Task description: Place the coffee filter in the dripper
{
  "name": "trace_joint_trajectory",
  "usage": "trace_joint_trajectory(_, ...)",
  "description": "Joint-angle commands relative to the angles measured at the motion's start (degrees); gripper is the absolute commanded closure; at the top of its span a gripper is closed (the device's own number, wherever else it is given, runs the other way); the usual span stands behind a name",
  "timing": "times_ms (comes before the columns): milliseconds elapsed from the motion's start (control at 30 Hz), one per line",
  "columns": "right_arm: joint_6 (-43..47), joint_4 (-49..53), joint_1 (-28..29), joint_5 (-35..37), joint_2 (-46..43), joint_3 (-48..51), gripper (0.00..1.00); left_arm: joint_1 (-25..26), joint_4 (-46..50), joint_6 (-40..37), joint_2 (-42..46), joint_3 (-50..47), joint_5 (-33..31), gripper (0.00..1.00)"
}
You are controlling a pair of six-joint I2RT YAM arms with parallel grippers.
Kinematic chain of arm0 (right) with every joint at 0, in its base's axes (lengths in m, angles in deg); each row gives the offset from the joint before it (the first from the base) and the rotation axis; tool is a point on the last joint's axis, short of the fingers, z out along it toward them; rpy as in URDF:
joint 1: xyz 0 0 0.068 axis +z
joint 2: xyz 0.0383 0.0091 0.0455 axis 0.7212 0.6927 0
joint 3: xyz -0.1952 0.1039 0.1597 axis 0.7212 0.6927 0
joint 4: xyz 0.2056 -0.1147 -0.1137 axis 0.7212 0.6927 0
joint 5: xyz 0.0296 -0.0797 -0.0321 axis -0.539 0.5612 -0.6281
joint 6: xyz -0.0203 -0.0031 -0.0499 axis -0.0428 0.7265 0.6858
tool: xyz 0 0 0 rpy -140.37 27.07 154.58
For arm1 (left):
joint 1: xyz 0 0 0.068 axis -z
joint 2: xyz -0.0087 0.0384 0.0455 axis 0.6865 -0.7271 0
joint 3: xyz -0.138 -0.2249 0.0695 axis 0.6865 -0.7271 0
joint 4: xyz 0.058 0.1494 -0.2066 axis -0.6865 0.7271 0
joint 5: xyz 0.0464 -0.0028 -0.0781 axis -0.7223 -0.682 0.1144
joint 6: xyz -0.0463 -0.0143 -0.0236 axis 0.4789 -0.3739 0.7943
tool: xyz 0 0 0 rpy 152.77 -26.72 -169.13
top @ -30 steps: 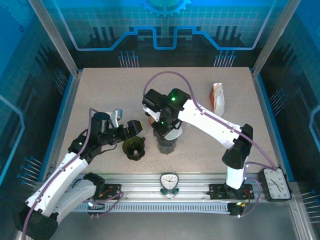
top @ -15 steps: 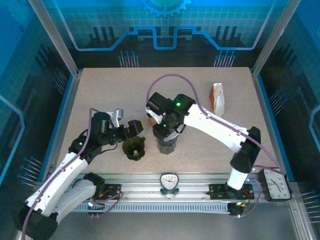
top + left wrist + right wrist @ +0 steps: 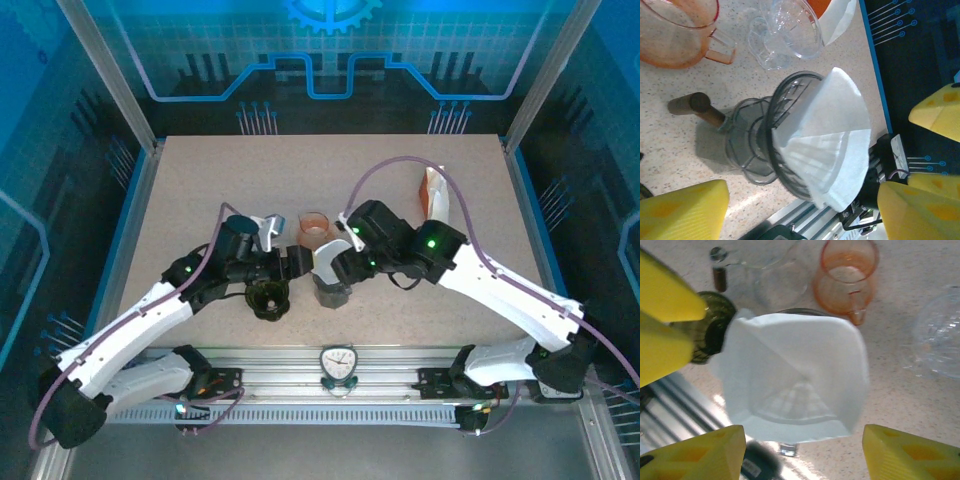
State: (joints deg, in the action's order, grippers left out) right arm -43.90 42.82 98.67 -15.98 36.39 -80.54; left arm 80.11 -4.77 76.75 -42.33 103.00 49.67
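Two robot arms meet over a tabletop coffee set. Nearest the arms, a dark green glass cup (image 3: 268,298) stands beside a smoky, see-through dripper (image 3: 747,145) with a wooden handle; I cannot tell if the cup holds anything. A white paper filter (image 3: 795,370) sits opened in the dripper, riding high, with one side standing well above the rim.

The left gripper (image 3: 800,210) and right gripper (image 3: 802,445) both hover close above it with jaws apart, holding nothing.

The likely risk is that the filter is light and not pressed down. A finger brushing its raised edge could tip it out or collapse the cone, and a knock on the see-through body could topple the dripper.

Just behind, an orange pitcher (image 3: 315,228) looks empty, as does a clear glass dripper (image 3: 787,30) beside it. Farthest back right lies a filter packet (image 3: 434,195).
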Motion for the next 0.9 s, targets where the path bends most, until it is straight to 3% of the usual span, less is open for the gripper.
trace_joint_trajectory(0, -1.79, -5.11, -1.7, 5.01, -1.61, 2.53, 0.41, 1.96, 3.7, -3.6, -1.54, 2.78, -4.83, 0.26)
trace_joint_trajectory(267, 1.19, -5.52, -3.73, 2.88, 1.12, 2.51, 0.63, 2.55, 3.95, -3.38, -3.71, 1.53, -5.62, 0.54)
trace_joint_trajectory(400, 2.45, -5.45, -4.44, 1.63, 3.68, 1.41, 0.7, 2.57, 3.59, -3.49, -4.49, 1.39, -5.96, 0.57)
trace_joint_trajectory(867, 3.56, -4.76, -4.84, 1.51, 8.55, -0.1, 0.81, 2.55, 3.47, -3.93, -6.12, 0.99, -7.14, 0.59)
